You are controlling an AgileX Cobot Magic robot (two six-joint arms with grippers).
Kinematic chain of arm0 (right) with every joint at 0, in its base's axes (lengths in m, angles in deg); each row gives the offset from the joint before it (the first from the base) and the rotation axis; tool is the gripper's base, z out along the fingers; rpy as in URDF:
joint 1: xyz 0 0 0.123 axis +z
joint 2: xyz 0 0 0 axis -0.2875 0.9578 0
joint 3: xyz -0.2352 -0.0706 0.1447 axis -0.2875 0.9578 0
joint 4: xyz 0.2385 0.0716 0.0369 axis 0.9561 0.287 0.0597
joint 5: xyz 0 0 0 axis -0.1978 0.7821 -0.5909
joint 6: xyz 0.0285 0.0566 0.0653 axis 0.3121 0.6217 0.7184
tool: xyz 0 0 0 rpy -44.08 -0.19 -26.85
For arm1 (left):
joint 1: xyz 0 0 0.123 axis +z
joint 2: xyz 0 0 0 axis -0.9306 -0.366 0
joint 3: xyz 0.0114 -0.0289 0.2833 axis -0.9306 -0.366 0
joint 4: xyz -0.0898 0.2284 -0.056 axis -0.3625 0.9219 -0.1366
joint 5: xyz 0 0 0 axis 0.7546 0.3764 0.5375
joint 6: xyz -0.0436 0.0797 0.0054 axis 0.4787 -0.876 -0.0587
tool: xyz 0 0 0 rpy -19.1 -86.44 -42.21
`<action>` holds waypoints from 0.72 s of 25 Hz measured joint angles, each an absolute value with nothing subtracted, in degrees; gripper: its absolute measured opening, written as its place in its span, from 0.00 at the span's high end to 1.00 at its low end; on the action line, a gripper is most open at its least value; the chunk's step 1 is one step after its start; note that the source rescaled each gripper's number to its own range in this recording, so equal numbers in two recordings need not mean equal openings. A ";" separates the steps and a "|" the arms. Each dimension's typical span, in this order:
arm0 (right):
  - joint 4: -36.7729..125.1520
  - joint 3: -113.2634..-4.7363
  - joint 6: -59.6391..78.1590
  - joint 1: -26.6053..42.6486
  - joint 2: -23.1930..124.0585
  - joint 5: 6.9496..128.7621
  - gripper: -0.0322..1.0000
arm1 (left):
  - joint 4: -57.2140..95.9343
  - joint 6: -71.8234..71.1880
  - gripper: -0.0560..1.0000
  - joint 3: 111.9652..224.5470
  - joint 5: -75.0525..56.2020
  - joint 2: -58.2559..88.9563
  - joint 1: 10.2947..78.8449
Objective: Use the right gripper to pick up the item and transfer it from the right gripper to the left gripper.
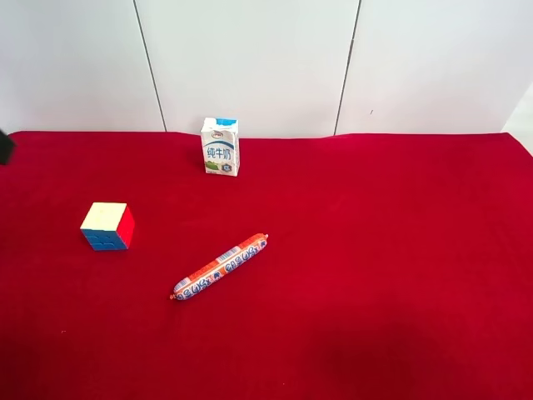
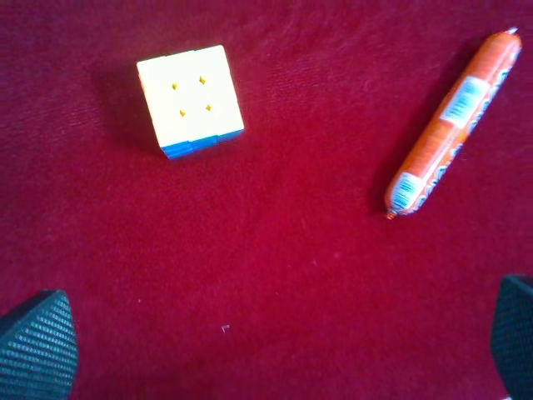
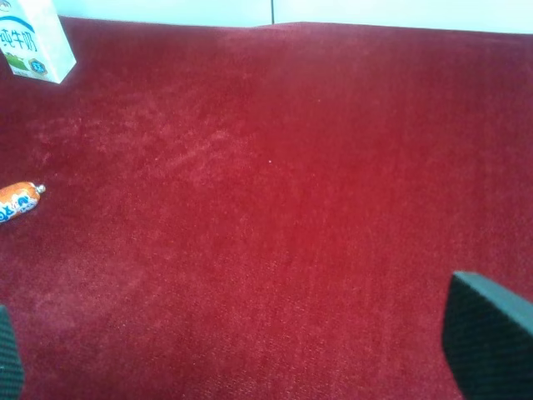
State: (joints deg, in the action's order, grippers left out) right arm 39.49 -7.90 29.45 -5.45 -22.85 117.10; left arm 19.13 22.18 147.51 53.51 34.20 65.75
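Observation:
The puzzle cube (image 1: 108,226) sits on the red cloth toward the exterior high view's left, yellow face up, with red and blue sides showing. It also shows in the left wrist view (image 2: 190,100), yellow face toward the camera. My left gripper (image 2: 275,350) hangs above the cloth, apart from the cube, open and empty, its fingertips (image 2: 37,346) wide apart. My right gripper (image 3: 250,367) is open and empty over bare cloth; the cube is out of its view. Only the tip of my left gripper shows in the exterior high view.
A white-and-blue milk carton (image 1: 221,146) stands upright near the back edge, also in the right wrist view (image 3: 33,42). An orange-red sausage stick (image 1: 221,267) lies diagonally mid-table, beside the cube in the left wrist view (image 2: 454,121). The black tip of my left gripper pokes in at the left edge.

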 joint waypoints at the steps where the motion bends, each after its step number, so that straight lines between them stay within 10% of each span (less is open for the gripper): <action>1: 39.49 -7.90 29.45 -5.45 -22.85 117.10 0.00 | 19.40 22.36 0.00 147.04 53.78 36.12 65.75; 18: 39.49 -7.90 29.45 -5.45 -22.85 117.10 0.00 | 23.68 22.54 0.00 126.62 54.92 74.43 65.75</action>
State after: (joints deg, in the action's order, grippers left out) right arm 39.49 -7.90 29.45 -5.45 -22.85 117.10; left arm 23.68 22.54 126.62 54.92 74.43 65.75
